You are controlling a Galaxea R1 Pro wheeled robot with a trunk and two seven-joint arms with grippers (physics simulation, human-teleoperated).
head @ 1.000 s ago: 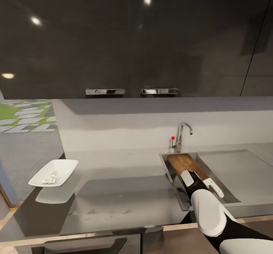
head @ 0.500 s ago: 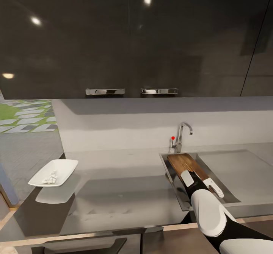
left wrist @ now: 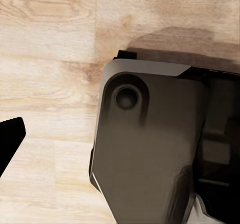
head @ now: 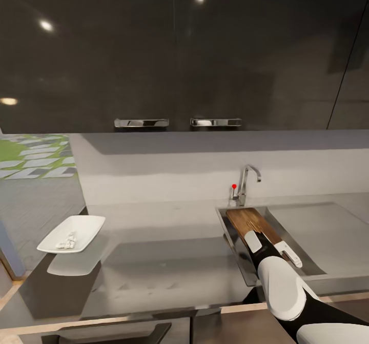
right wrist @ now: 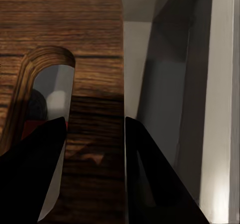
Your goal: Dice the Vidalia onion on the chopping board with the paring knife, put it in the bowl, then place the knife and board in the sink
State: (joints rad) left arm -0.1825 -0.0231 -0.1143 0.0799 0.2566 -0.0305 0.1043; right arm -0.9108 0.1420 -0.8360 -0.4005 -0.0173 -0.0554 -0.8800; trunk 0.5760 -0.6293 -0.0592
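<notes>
A kitchen wall is facing the robot's head camera, with glossy dark upper cabinets (head: pixel 184 52) hanging above a pale backsplash. At the far left, the bowl (head: pixel 72 234) is sitting on the left end of the countertop (head: pixel 164 262), and a small heap of pale diced onion (head: pixel 65 241) is lying inside it. The glossy dark-grey worktop is stretching on toward the middle, reflecting the wall above it. Right of the middle, the sink (head: pixel 233 249) is lying sunk into the worktop, with a curved chrome tap (head: pixel 246 182) and its red-tipped lever standing at the back rim. The chopping board (head: pixel 250 221) is leaning inside the sink, its far end up near the tap and its near end toward the robot. The right arm (head: pixel 282 287) is reaching in from the lower right, and the right gripper (right wrist: pixel 95 134) is clamping the board's near end between its 2 dark fingers (right wrist: pixel 150 179), one on either side of the strip of wood beside the board's slot-shaped handle hole. Through that hole a patch of red is showing, too small to identify. Further right, a flat grey drainboard (head: pixel 328 231) is lying beside the basin. In the left wrist view, 1 dark fingertip of the left gripper (left wrist: pixel 9 139) is showing over light wooden floor (left wrist: pixel 50 43) beside the robot's grey base (left wrist: pixel 150 149); how far it is parted cannot be told.
</notes>
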